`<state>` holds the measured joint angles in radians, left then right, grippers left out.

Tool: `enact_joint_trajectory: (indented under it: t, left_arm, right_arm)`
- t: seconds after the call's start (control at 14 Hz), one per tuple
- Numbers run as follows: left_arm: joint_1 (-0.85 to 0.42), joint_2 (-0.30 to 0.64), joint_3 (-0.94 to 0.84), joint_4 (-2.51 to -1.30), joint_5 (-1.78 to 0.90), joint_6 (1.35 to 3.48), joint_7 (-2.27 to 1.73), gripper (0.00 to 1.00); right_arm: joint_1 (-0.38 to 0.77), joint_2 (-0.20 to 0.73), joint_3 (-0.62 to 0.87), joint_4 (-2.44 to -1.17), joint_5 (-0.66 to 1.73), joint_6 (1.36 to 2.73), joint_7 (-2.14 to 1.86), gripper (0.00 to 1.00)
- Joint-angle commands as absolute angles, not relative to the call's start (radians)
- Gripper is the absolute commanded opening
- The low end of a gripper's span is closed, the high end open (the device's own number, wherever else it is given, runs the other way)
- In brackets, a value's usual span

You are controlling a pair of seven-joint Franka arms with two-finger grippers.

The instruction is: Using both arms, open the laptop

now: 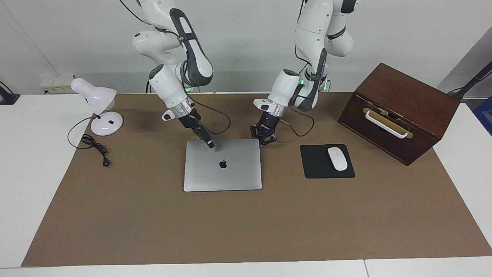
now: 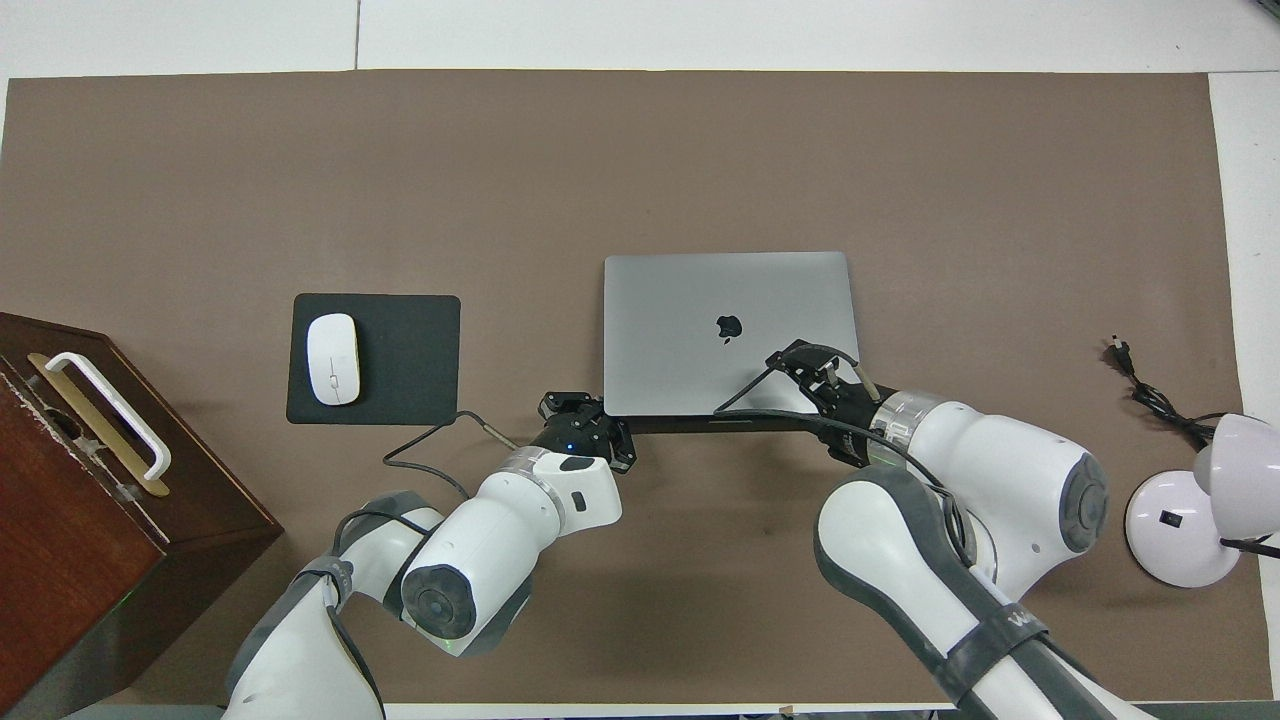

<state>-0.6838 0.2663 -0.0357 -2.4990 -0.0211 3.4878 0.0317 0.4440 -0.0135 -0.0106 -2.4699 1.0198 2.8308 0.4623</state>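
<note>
Laptop (image 1: 222,165) lies slightly open, centre frame on the counter (image 1: 246,223). Right hand (image 1: 211,145) w/ fingers apart presses the lid's top edge; left hand (image 1: 263,137), fingers together, sits at the top-right corner. Lid-opening step; next needs the lid raised further.

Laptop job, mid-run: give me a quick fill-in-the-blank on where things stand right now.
1. The laptop lies flat with its lid ____.
2. The right tool is down on the laptop's ____.
3. The left tool is at the laptop's corner toward the black ____.
4. The white mouse rests on the ____.

Missing words: slightly raised; lid; mouse pad; mouse pad
</note>
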Motion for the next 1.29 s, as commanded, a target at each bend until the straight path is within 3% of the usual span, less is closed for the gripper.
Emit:
enact_joint_trajectory:
  t: [0.0, 1.21]
  left_arm:
    - [-0.712, 0.314, -0.021, -2.482, -0.012, 3.505, 0.034, 0.0]
    - [-0.713, 0.319, -0.02, -2.482, -0.011, 3.505, 0.038, 0.0]
  right_arm:
    - [0.436, 0.028, -0.009, -2.436, 1.062, 2.853, 0.397, 1.0]
    - [0.451, 0.094, -0.009, -2.284, 1.097, 2.893, 0.4, 1.0]
